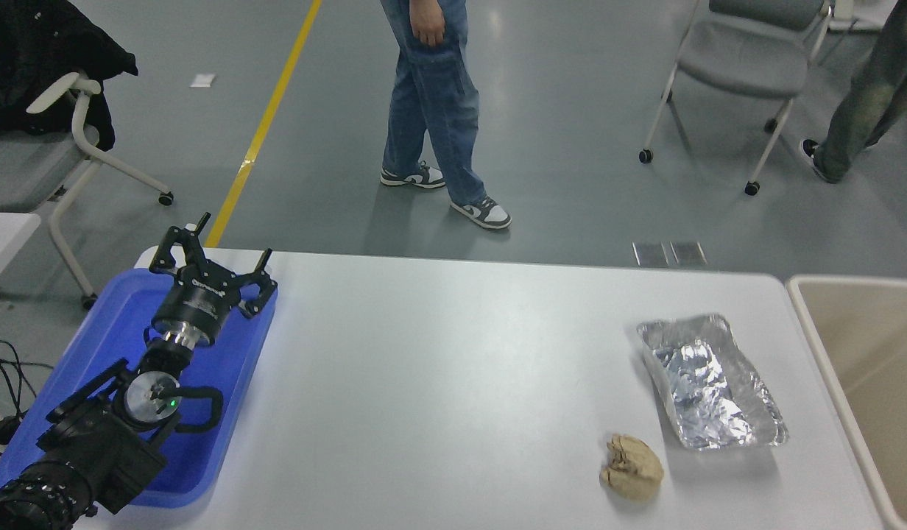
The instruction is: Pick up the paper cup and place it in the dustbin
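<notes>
Resting over the blue plastic tray (71, 368) at the lower left of the white table (439, 383), the left arm points away from the camera, and the left gripper (210, 258) stands with its black fingers (175, 243) spread apart, holding nothing. The right arm and its gripper are out of view, so their state cannot be told. The dustbin (810, 331), a beige rectangular bin with a pale rim, stands against the table's right edge, only partly inside the picture; its visible smooth inner walls show no cup, and the paper cup cannot be seen on the table or anywhere else in this view. On the right part of the table lies a crinkled silver foil tray (711, 386), and just beside its near left corner, apart from it, sits a crumpled brown paper ball (633, 467). Beyond the far edge, a person in blue jeans (431, 103) is on the grey floor, next to a yellow floor line (266, 125). A wheeled grey chair (748, 59) stands at the upper right.
</notes>
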Tool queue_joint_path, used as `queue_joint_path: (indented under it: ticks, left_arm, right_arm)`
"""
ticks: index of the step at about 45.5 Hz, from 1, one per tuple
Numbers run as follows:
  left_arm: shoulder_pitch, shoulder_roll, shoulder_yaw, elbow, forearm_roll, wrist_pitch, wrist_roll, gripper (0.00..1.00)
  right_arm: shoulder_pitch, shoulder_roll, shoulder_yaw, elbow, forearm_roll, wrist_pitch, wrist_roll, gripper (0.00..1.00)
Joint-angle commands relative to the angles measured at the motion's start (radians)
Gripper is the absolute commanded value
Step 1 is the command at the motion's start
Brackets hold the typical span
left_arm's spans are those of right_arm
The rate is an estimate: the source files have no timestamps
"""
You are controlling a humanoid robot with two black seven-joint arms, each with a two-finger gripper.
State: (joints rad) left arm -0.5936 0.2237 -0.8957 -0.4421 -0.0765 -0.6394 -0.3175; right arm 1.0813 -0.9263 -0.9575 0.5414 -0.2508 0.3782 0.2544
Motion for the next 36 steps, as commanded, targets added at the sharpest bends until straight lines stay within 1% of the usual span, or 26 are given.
queue_joint_path:
  ticks: [1, 9, 15, 21, 24, 29, 36]
  left_arm:
    - [0.0, 0.0, 0.0, 0.0, 0.0, 0.001, 0.0, 1.0]
    - [0.0, 0.0, 0.0, 0.0, 0.0, 0.001, 0.0, 1.0]
    - [0.0, 0.0, 0.0, 0.0, 0.0, 0.001, 0.0, 1.0]
    - [-0.002, 0.0, 0.0, 0.0, 0.0, 0.001, 0.0, 1.0]
    - [-0.002, 0.0, 0.0, 0.0, 0.0, 0.001, 0.0, 1.0]
    - [0.0, 0.0, 0.0, 0.0, 0.0, 0.001, 0.0, 1.0]
    - [-0.002, 0.0, 0.0, 0.0, 0.0, 0.001, 0.0, 1.0]
  right_arm:
    - [-0.188, 0.067, 0.14, -0.135, 0.117, -0.11, -0.159, 0.0]
    - [-0.303, 0.145, 0.238, -0.216, 0.136, -0.217, -0.262, 0.0]
    - [-0.368, 0.213, 0.292, -0.279, 0.136, -0.274, -0.297, 0.0]
    - [-0.396, 0.262, 0.351, -0.301, 0.14, -0.315, -0.366, 0.0]
    - [-0.403, 0.276, 0.376, -0.302, 0.143, -0.321, -0.379, 0.0]
    - [-0.414, 0.299, 0.398, -0.304, 0.142, -0.334, -0.382, 0.0]
    - [-0.416, 0.303, 0.396, -0.308, 0.136, -0.337, -0.382, 0.0]
